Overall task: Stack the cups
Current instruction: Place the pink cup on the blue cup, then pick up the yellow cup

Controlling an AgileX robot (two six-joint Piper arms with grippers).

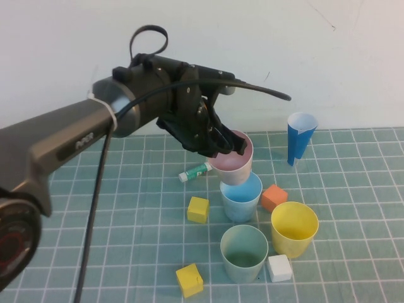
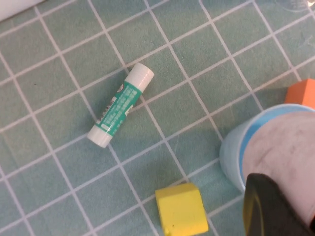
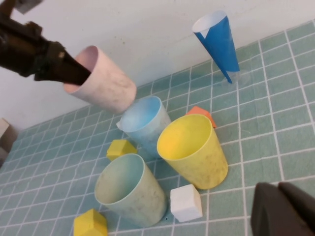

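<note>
My left gripper is shut on the rim of the pink cup and holds it tilted just above the light blue cup, its base at the blue cup's mouth. The yellow cup and the pale green cup stand upright nearer the front. In the left wrist view the pink cup sits over the blue cup behind a dark finger. The right wrist view shows the pink, blue, yellow and green cups. My right gripper is shut and empty, high above the table.
A dark-blue paper cone stands at the back right. A green glue stick lies left of the cups. Yellow blocks, an orange block and a white block lie around the cups.
</note>
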